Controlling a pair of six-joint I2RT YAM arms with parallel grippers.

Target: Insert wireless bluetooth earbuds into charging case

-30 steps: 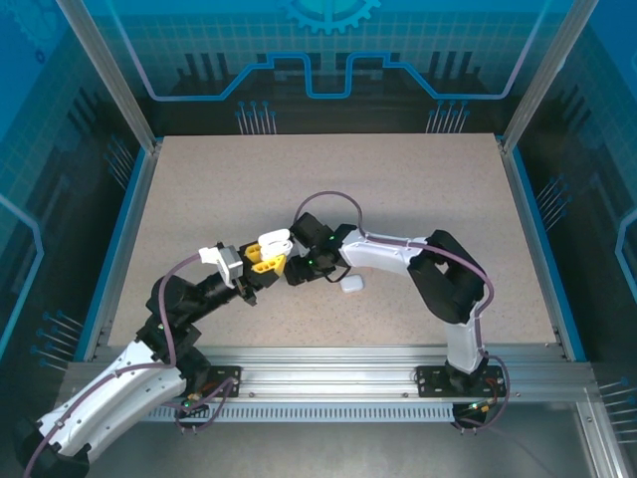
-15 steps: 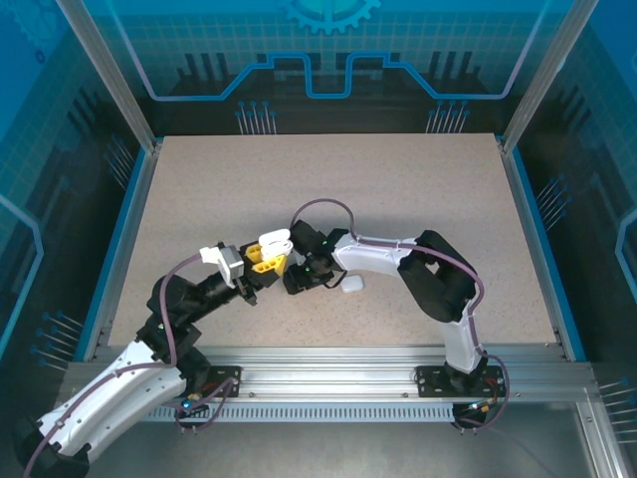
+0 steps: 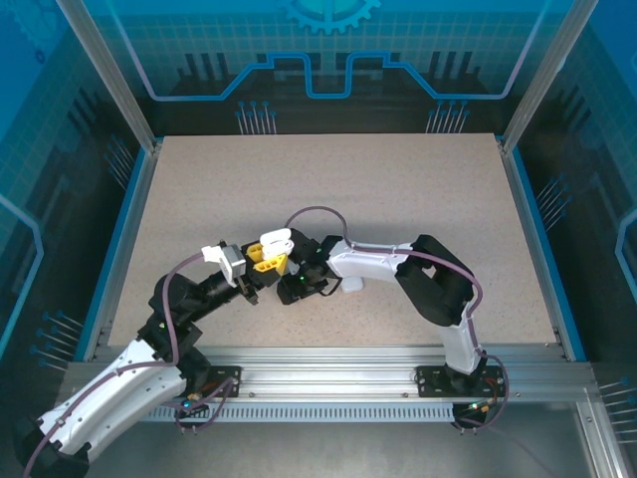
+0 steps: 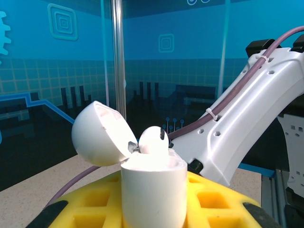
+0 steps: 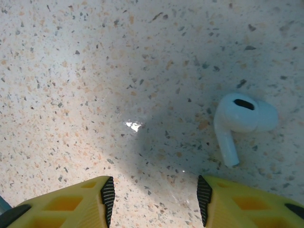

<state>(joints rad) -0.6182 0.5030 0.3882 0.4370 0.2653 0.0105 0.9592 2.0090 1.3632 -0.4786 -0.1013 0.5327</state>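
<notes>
While the left claw shows from above clamped on the white charging case, holding it up off the table, the right claw points down at the table close beside it, just to the near side of the case.

From the left wrist, the case stands upright between the yellow fingers. Its lid is swung back to the left, and one seated earbud already pokes out of the top. The right arm's white link crosses just behind it.

From the right wrist, the jaws stand apart with nothing between them. The loose earbud lies flat on the table ahead of the claw, off toward its right finger rather than on the centre line, stem pointing back at that finger.

My judgement is that the off-centre lie is the main risk. If the claw comes straight down and closes, the right finger would meet the stem first and could flick or roll the smooth little piece away. A pinch on the rounded head alone could also let it squirt out. Later, pressing it in with the arms this crowded could twist the case in its grip or bump the open lid.
</notes>
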